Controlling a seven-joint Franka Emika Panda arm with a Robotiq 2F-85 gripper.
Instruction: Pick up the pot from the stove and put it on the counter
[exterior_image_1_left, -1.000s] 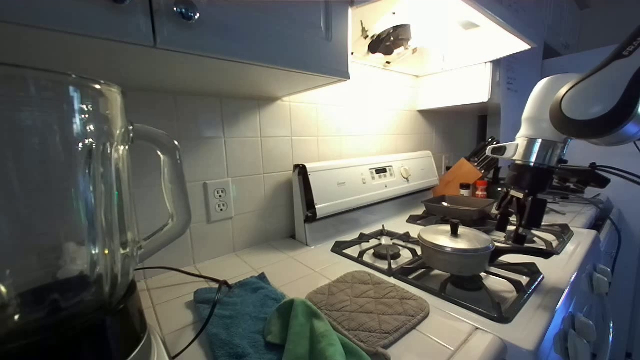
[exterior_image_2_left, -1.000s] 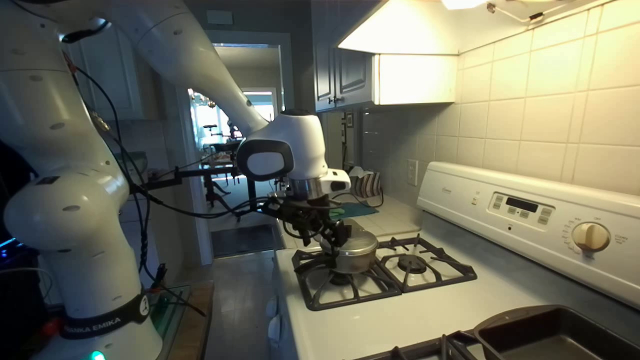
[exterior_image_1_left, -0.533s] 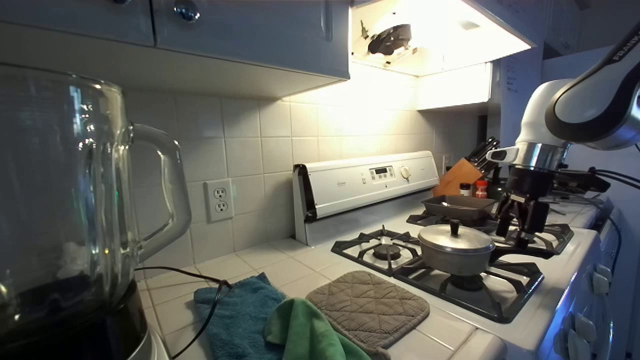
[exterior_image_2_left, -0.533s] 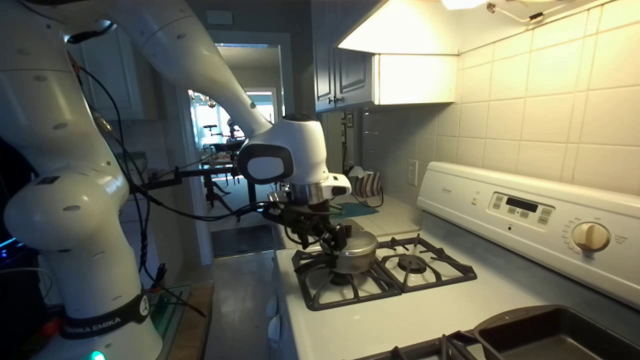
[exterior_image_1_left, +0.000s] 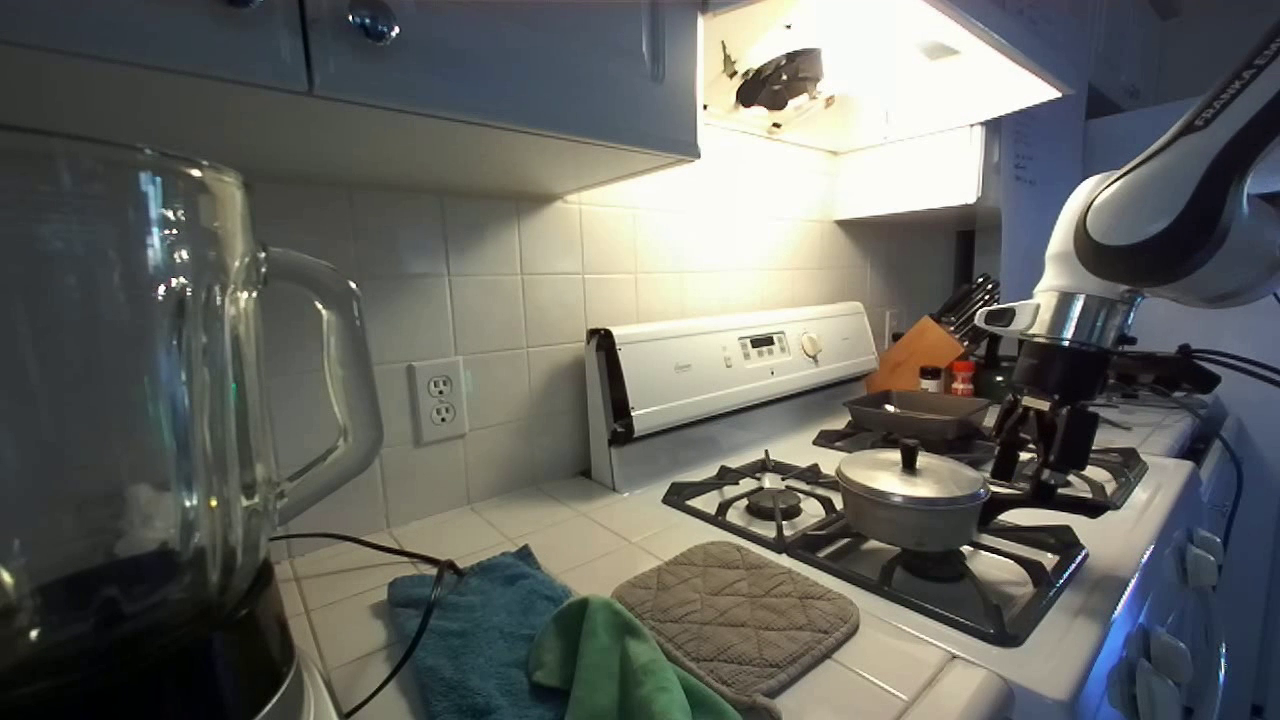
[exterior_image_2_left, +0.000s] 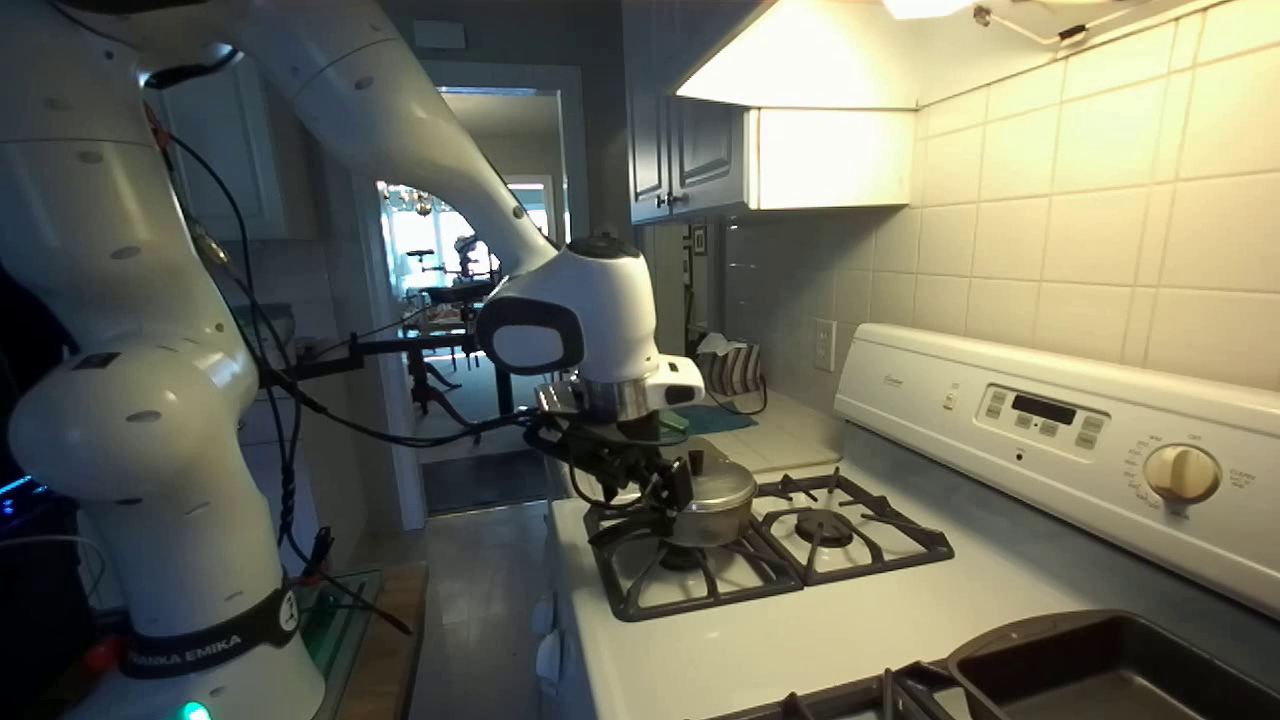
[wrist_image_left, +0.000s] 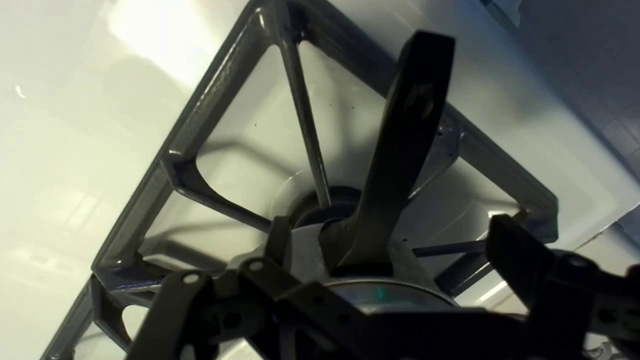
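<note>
White robot arm (exterior_image_2_left: 400, 150) w/ black band (exterior_image_2_left: 215, 648) reading FRANKA EMIKA in an exterior view; logo (exterior_image_2_left: 893, 380) on white gas stove (exterior_image_2_left: 800, 650) too small to read. Small round lidded silver-grey metal pot (exterior_image_1_left: 912, 508) upright on stove's black front grate (wrist_image_left: 216, 95), long black handle (wrist_image_left: 404, 145) pointing diag. twd stove's front edge. Black two-finger gripper (wrist_image_left: 390, 220) released, jaws wide, handle btwn fingertips in wrist view.

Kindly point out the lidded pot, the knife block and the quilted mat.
Lidded pot (exterior_image_1_left: 908, 521), in an exterior view: its side wall.
Knife block (exterior_image_1_left: 914, 357), in an exterior view: its wooden body.
Quilted mat (exterior_image_1_left: 737, 619), in an exterior view: its middle.
</note>
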